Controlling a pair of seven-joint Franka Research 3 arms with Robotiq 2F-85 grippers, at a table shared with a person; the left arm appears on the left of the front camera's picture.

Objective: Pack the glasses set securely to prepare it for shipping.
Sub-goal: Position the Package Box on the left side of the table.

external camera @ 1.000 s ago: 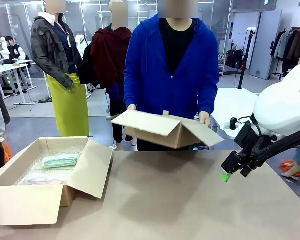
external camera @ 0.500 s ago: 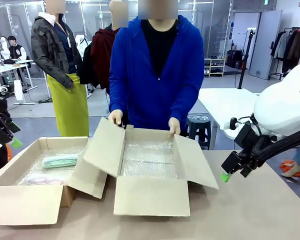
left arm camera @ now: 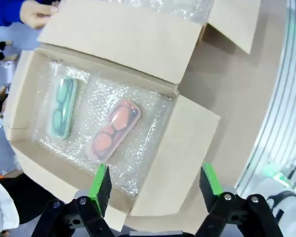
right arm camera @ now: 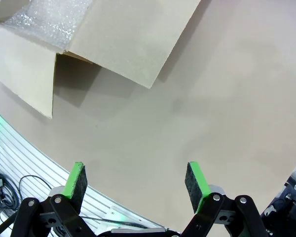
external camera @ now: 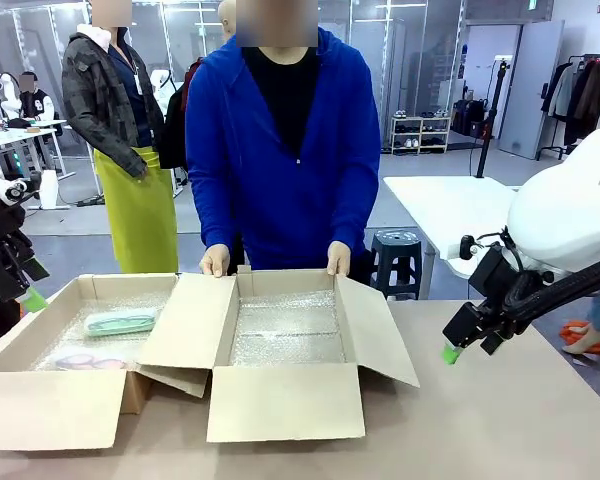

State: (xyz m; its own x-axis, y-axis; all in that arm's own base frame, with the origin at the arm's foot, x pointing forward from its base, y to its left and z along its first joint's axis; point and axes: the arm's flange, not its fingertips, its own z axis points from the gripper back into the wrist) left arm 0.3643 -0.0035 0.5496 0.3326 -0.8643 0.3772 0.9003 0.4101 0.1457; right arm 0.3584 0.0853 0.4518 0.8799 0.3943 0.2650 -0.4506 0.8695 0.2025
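The glasses set lies on bubble wrap in the open left box (external camera: pixel 40 405): a mint green case (external camera: pixel 120 321) toward the back and a pale pink case (external camera: pixel 80 360) nearer the front. The left wrist view looks down on the green case (left arm camera: pixel 62 107) and the pink case (left arm camera: pixel 113 131) side by side. My left gripper (external camera: pixel 30 297) hangs open above that box's left edge, its jaws (left arm camera: pixel 155 185) holding nothing. At the right, my right gripper (external camera: pixel 450 350) hovers open over bare table (right arm camera: pixel 197 98), with nothing between its green pads.
A second open cardboard box (external camera: pixel 285 400), lined with bubble wrap, stands mid-table against the first. The person in blue rests a hand (external camera: pixel 216 262) and the other hand (external camera: pixel 339 260) on its far rim. One of its flaps (right arm camera: pixel 133 39) reaches toward my right gripper.
The person lowered the second box onto the table and slid it left beside the first. My left gripper came into view at the left edge. The right arm stayed still.
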